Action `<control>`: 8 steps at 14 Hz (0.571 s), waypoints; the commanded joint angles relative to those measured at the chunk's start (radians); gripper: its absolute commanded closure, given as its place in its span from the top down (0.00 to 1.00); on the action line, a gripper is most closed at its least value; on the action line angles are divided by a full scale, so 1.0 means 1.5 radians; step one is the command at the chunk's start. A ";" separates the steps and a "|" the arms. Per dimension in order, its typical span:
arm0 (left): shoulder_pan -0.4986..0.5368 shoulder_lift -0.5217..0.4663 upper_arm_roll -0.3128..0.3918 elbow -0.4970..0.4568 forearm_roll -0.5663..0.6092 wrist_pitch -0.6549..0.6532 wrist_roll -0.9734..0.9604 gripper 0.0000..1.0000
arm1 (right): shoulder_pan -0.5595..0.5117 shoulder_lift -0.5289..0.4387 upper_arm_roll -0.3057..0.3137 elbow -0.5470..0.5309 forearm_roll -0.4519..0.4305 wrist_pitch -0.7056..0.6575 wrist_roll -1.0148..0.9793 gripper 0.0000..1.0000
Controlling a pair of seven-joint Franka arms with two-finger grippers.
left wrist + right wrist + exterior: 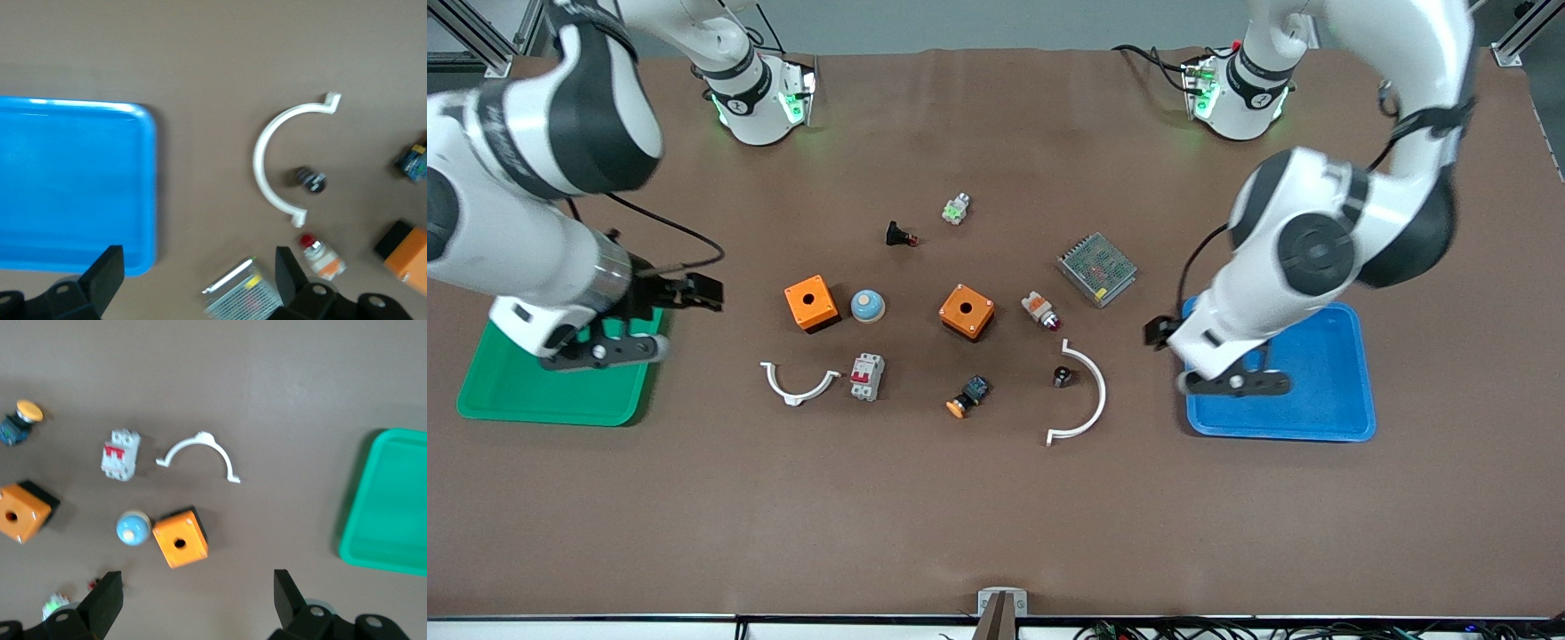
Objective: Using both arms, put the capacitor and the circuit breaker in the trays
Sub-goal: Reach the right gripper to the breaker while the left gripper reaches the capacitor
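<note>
The capacitor [1062, 376] is a tiny black cylinder on the table inside a large white arc [1083, 391]. It also shows in the left wrist view [311, 180]. The circuit breaker [866, 376], white-grey with red levers, lies beside a small white clip [799, 382]. It also shows in the right wrist view [121, 455]. My left gripper [1234, 384] hangs open and empty over the blue tray's [1325, 409] edge; its wrist view [198, 273] shows wide-apart fingers. My right gripper [605, 348] hangs open and empty over the green tray's [543, 391] edge, also seen in its wrist view [193, 593].
Two orange boxes [811, 303] [967, 311], a blue dome [867, 305], an orange-capped button [967, 396], a white-orange part with a red tip [1040, 310], a mesh-covered unit [1096, 268], a black part with a red tip [900, 236] and a green-white part [956, 209] lie mid-table.
</note>
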 commanded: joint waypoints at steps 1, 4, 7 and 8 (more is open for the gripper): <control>-0.051 0.080 0.003 0.036 0.008 0.067 -0.107 0.99 | 0.053 0.034 -0.005 0.017 0.005 0.038 0.112 1.00; -0.099 0.143 0.008 0.036 0.009 0.157 -0.187 0.86 | 0.079 0.080 -0.004 -0.003 0.013 0.125 0.153 1.00; -0.115 0.183 0.009 0.036 0.010 0.195 -0.211 0.71 | 0.116 0.147 -0.004 -0.015 0.052 0.206 0.156 1.00; -0.121 0.194 0.009 0.035 0.010 0.200 -0.215 0.67 | 0.116 0.165 -0.003 -0.026 0.053 0.249 0.172 1.00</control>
